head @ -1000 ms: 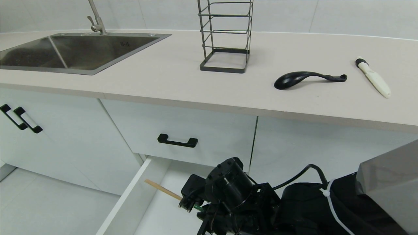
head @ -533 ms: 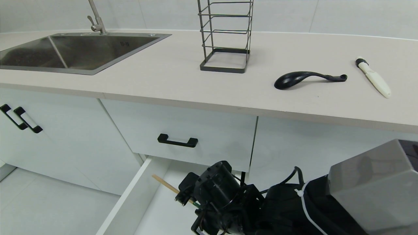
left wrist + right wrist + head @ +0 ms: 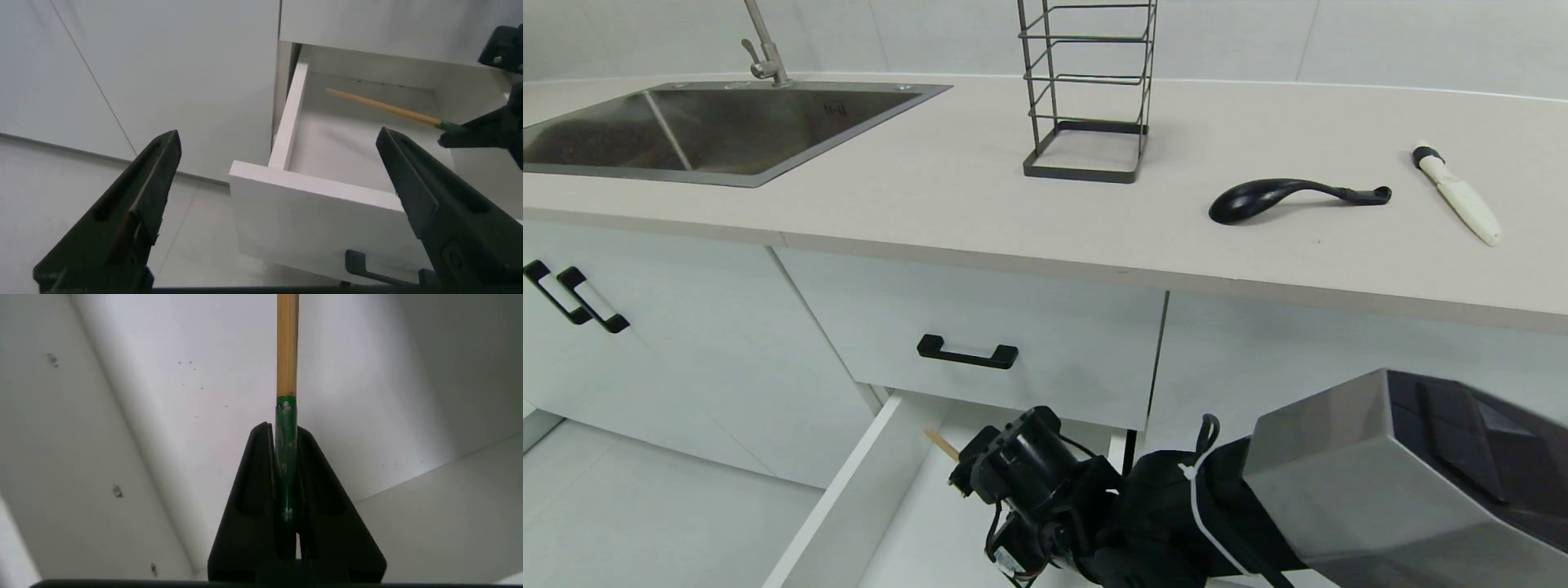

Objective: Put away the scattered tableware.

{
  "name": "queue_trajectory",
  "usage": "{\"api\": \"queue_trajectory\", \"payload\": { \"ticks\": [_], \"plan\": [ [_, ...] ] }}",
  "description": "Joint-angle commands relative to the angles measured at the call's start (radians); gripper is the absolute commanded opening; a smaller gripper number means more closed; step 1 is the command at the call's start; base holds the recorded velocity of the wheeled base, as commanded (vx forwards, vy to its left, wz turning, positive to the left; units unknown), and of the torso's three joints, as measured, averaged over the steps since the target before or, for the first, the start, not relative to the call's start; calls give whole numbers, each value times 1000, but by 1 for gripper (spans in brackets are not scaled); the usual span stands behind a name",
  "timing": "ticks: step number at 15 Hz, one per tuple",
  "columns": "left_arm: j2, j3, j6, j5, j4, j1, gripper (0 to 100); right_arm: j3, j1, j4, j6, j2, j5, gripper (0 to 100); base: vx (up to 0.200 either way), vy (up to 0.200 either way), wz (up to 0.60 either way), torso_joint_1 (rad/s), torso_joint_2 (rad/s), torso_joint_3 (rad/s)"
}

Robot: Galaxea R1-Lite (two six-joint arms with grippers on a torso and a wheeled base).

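Down inside the open drawer [image 3: 287,122], the right pincer [image 3: 283,439] is pinching the green end of a wooden chopstick [image 3: 380,107]. Near the drawer's front corner, the left pincer [image 3: 278,149] hangs spread wide. Up on the worktop [image 3: 931,204] lie a black spoon [image 3: 1262,198] and a white utensil [image 3: 1458,194].

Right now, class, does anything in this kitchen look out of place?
Yes: a black spoon and a cream utensil lie loose on the countertop, right of the wire rack. The lower drawer stands open, where the right gripper holds a chopstick.
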Motion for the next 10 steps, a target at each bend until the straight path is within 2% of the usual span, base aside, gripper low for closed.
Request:
{"api": "queue_trajectory", "payload": {
  "ticks": [1,10],
  "plan": [
    [0,0,0,0,0,1,100,-47,-3,7,0,53,-4,0,0,0,0,0,0,0],
    [0,2,0,0,0,1,100,-184,-31,10,11,172,-19,0,0,0,0,0,0,0]
  ]
}}
